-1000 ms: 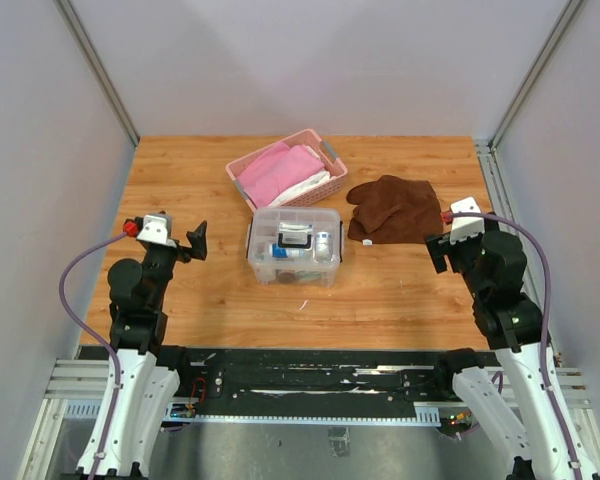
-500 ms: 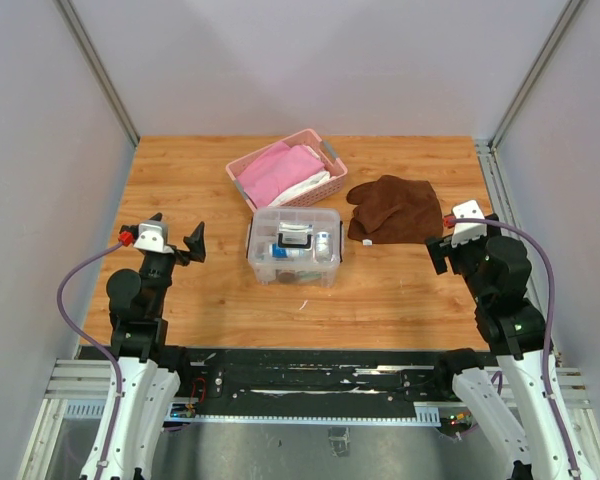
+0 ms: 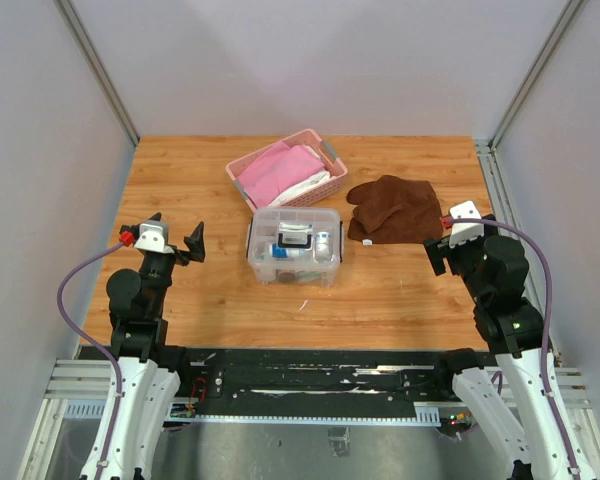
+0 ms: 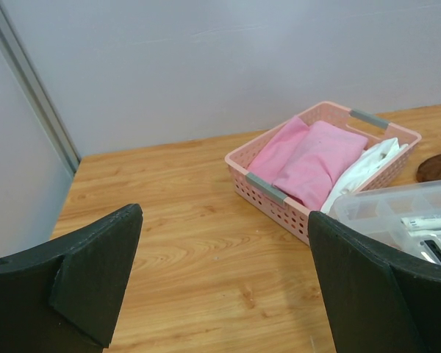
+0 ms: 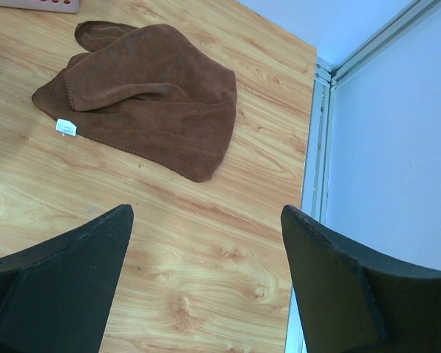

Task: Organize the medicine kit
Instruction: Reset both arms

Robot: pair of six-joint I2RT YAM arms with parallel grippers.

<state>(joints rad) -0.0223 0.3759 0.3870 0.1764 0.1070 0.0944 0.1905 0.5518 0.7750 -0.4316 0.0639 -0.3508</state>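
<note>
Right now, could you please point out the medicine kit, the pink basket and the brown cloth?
medicine kit (image 3: pixel 293 246), top external view, on the middle of its lid.
pink basket (image 4: pixel 275 209), left wrist view, on its near slatted wall.
brown cloth (image 5: pixel 151 95), right wrist view, on its folded middle.

We are finding bare tabletop (image 4: pixel 176 250) between the left gripper (image 4: pixel 224 217) fingers and ahead of them. The pink basket (image 4: pixel 279 195) and medicine kit (image 4: pixel 382 209) are standing beyond its right finger. A brown cloth (image 5: pixel 147 95) is lying ahead of the right gripper (image 5: pixel 206 209), toward its left finger.

The basket (image 3: pixel 310 192) lies behind the medicine kit (image 3: pixel 293 275) — cloth (image 3: pixel 392 208) right of both.
</note>
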